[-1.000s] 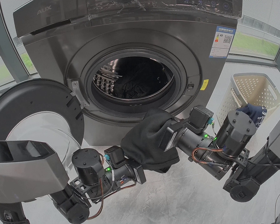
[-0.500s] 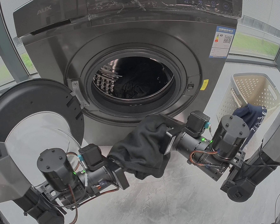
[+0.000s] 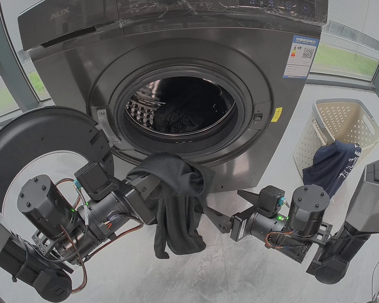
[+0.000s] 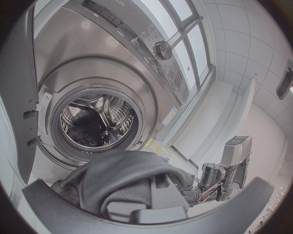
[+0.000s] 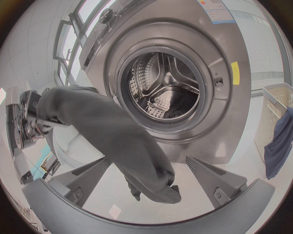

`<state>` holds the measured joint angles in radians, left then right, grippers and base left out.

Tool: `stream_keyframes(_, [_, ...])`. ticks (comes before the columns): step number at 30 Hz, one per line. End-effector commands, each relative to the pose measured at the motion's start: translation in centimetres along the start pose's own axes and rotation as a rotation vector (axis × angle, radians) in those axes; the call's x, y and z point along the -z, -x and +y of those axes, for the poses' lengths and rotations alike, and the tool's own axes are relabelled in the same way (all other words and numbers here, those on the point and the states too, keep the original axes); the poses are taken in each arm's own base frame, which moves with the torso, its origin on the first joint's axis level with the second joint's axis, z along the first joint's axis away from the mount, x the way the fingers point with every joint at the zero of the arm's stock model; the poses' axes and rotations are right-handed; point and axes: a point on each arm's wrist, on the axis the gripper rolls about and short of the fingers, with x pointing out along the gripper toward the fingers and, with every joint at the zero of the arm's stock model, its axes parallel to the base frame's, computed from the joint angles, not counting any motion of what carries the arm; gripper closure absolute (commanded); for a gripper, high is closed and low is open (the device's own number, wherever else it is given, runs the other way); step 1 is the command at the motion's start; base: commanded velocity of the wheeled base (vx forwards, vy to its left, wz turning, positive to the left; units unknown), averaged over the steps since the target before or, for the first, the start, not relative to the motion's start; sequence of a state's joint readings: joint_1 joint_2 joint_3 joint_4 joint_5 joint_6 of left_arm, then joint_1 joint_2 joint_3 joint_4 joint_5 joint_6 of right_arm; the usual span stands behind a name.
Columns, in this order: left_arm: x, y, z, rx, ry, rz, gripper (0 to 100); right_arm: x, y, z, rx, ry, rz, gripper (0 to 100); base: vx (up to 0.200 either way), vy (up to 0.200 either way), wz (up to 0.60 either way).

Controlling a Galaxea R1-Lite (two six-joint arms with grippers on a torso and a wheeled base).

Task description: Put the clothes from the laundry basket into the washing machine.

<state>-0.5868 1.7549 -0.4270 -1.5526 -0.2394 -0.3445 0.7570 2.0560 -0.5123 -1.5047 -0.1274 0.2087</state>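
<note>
Round door (image 3: 46,138): swung open at the far left, hinged to the washing machine (image 3: 182,43). Left gripper (image 3: 151,184): held in front of the machine, below the lower left rim of the opening, and closed on a black garment (image 3: 176,211). Black garment: bunched over the gripper's fingers, with the rest hung down loose above the floor (image 3: 198,282), outside the drum (image 3: 143,112). Drum: open to the front, with dark clothes (image 3: 182,113) seen lying inside. Right gripper (image 3: 230,209): low beside the hanging garment, jaws spread apart, nothing held. Laundry basket (image 3: 346,117): stood on the floor at the machine's right side. Navy garment (image 3: 332,165): draped over the basket's near rim, partly hung outside.
</note>
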Motion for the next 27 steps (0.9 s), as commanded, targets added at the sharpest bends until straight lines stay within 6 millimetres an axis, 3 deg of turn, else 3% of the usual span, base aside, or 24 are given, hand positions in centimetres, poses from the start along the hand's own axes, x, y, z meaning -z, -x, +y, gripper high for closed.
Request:
stream_keyframes(1, [-0.4,0.0,-0.1,0.005,-0.006,-0.018,100,0.6,0.3,-0.2,0.008,0.004,0.027,0,0.000,0.000,0.00])
stream_keyframes(21, [-2.2,-0.7,-0.7,-0.002,-0.027,-0.107,100,0.6,0.4,0.5,-0.016,0.005,0.023,0,0.000,0.000,0.00])
stream_keyframes(26, [-2.6,-1.0,-0.7,-0.023,-0.030,-0.137,100,1.0,0.7,1.7,-0.065,0.017,0.040,0,0.000,0.000,0.00])
stream_keyframes(27, [-2.7,-1.1,-0.8,-0.020,-0.033,-0.141,100,1.4,0.9,2.8,-0.103,0.018,0.053,0,0.000,0.000,0.00])
